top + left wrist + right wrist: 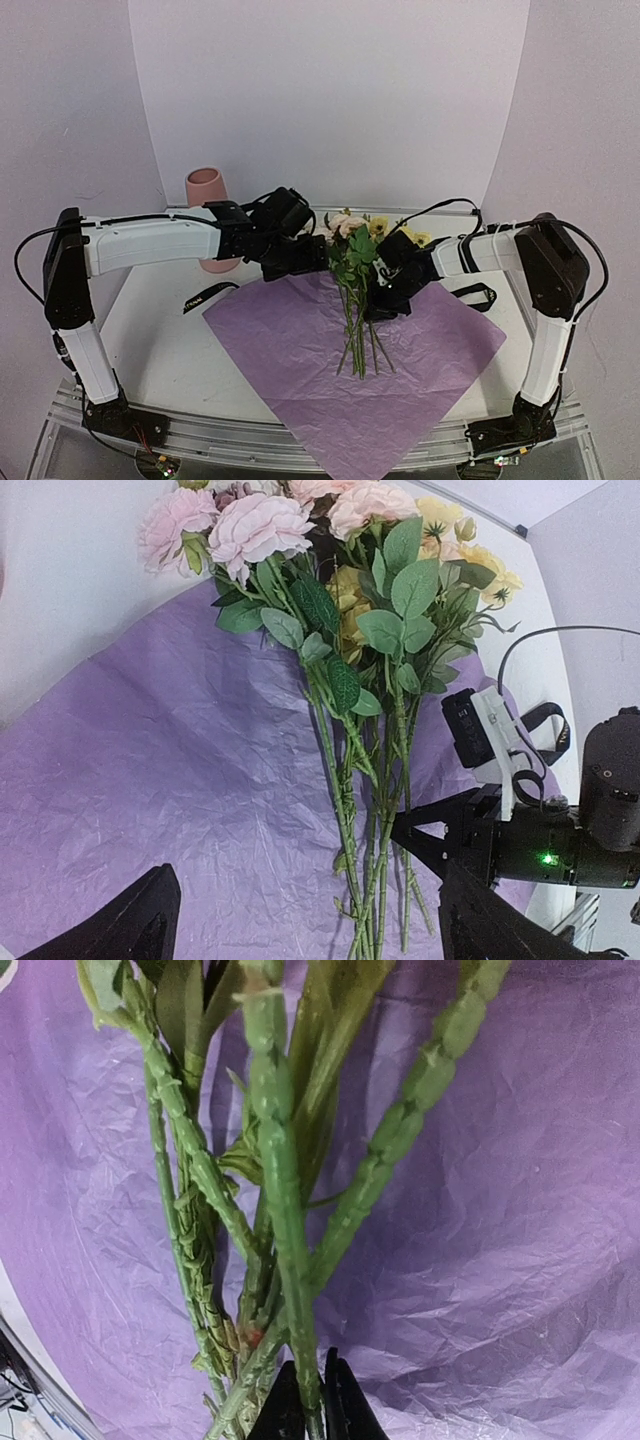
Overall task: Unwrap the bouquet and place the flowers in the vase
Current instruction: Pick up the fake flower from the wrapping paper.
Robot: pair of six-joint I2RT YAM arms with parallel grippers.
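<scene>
Looking down from above, find flowers (352, 250) lying on purple paper (300, 350) spread flat and crinkled across the white surface (150, 330), blooms toward 12 o'clock, thin green stems fanning toward 6 o'clock. Note pink, cream and yellow heads bunched above small green leaves. See right tool (380, 300) set at 3 o'clock of the stems, low over the paper; in its wrist view, fingertips (345, 1420) pressed together on one green stem in the lower part of the bunch, other stems running loose just beside it. See left tool (300, 920) at 9 o'clock of the blooms, fingers (130, 925) spread wide apart, hovering above the paper, gripping nothing, stems in plain sight between them in its wrist view. Find vase (205, 190) upright on the surface at 11 o'clock of the paper, matte pink, well apart from the flowers. Spot black ribbon (207, 296) lying loose on the surface at 10 o'clock, near the paper's left corner.
</scene>
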